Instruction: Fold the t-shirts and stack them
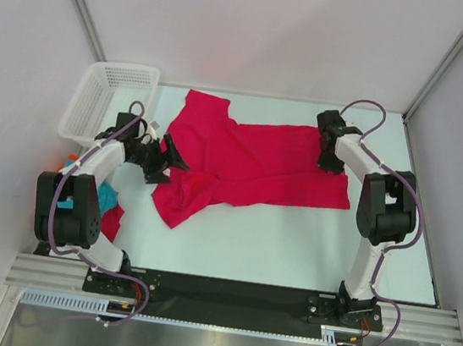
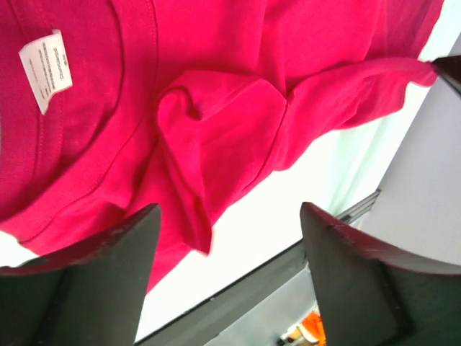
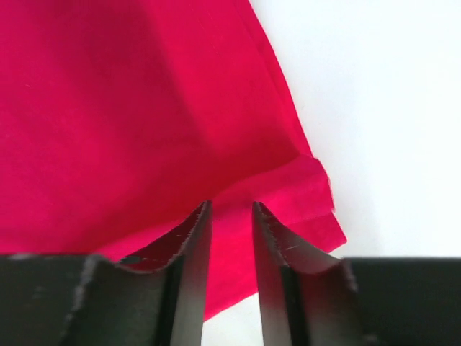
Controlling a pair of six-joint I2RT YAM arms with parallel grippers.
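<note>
Only left wrist cam shows me white neck label (image 2: 46,68), print unreadable, on crimson t-shirt (image 2: 288,43). Left hand (image 2: 230,213) spread wide, right hand (image 3: 230,207) barely parted.

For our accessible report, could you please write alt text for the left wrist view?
A rumpled crimson t-shirt fills most of the view on a white table, its white label showing inside the collar at upper left. The left end effector is open, its fingers wide apart along the bottom edge, gripping nothing.

Bright even overhead light; faint shadows; wrist views soft.
</note>
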